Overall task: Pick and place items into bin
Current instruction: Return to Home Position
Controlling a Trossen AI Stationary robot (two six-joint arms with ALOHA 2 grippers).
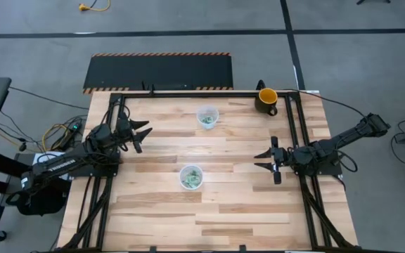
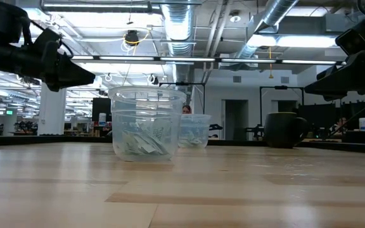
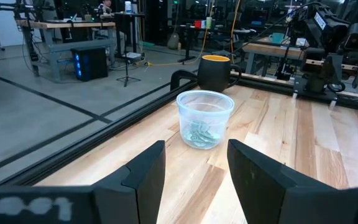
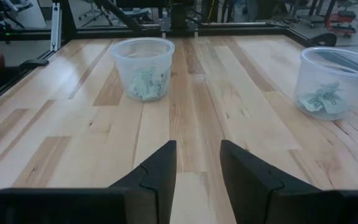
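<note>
1. Pale wooden planks make up the table (image 1: 245,211), and three vessels stand on it: two clear plastic cups and one mug (image 1: 266,100), which is dark outside and yellow inside.
2. The first cup (image 1: 207,117) stands upright near the mug, on the side toward the left arm. It is apart from the mug, with bare wood between them.
3. The second cup (image 1: 190,176) is also upright and is well apart from the mug, farther from it than the first cup. The two cups do not touch each other.
4. The pale green packets (image 1: 207,120) lie in a loose little heap at the bottom of the first cup. A second heap (image 1: 190,178) lies in the second cup. In both cups the pieces overlap too much to count.
5. There are two arms, each with one gripper. The left gripper (image 1: 142,135) hangs above the wood, well apart from the mug and beyond the first cup as seen from it. Its two fingers are partly spread with nothing between them, and they face the first cup, with the mug behind it.
6. The right gripper (image 1: 259,161) is off the wood too, closer to the mug than the left gripper is. It lies between the mug and the second cup in distance, to one side of the line joining them. Its two fingers are parted and empty, aimed across the boards toward the second cup.
</note>
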